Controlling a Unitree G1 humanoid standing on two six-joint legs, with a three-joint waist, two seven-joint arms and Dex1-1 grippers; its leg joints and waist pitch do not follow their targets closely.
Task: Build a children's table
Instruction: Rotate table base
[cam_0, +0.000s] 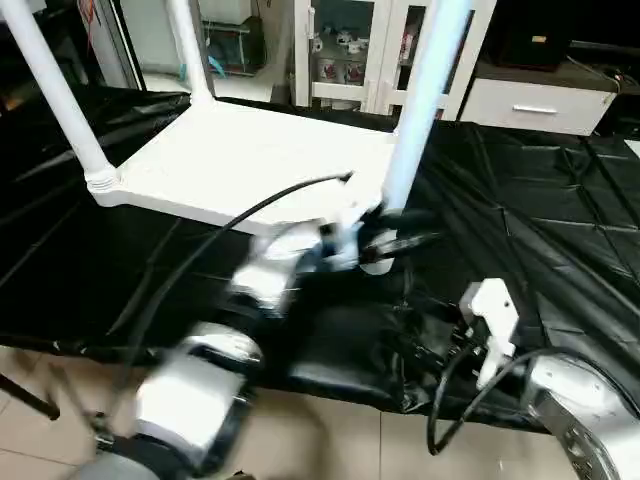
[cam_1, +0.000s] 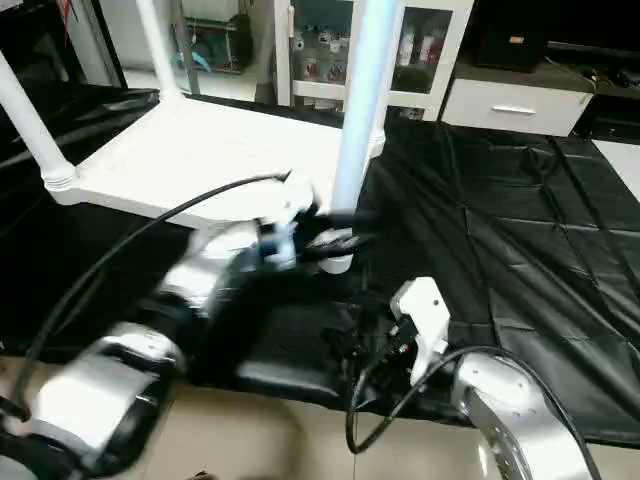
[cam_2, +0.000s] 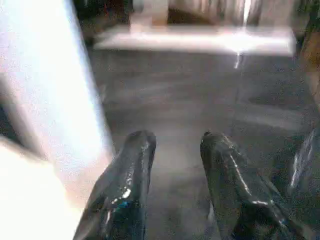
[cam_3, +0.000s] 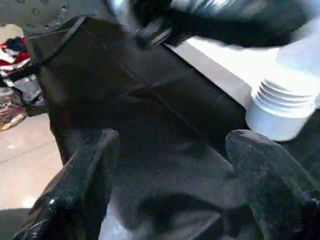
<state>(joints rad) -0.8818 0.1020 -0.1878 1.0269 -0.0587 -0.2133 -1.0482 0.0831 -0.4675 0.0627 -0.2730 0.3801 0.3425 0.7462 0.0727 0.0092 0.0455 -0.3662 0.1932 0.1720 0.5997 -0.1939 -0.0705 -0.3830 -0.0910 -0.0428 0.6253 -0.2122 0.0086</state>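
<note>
The white tabletop lies upside down on the black cloth. One white leg stands at its near left corner and another leg at the far side. A third leg rises upright by the near right corner. Its ribbed lower end sits close to the cloth, and I cannot tell whether it is seated in a socket. My left gripper is open at the base of this leg, which stands beside one finger, not between the two. My right gripper is open low over the cloth, just short of that leg end.
The black cloth covers the worktable and runs wide to the right. A white cabinet with glass doors and a low white drawer unit stand behind. A black cable loops over my left forearm. Tiled floor lies below the near edge.
</note>
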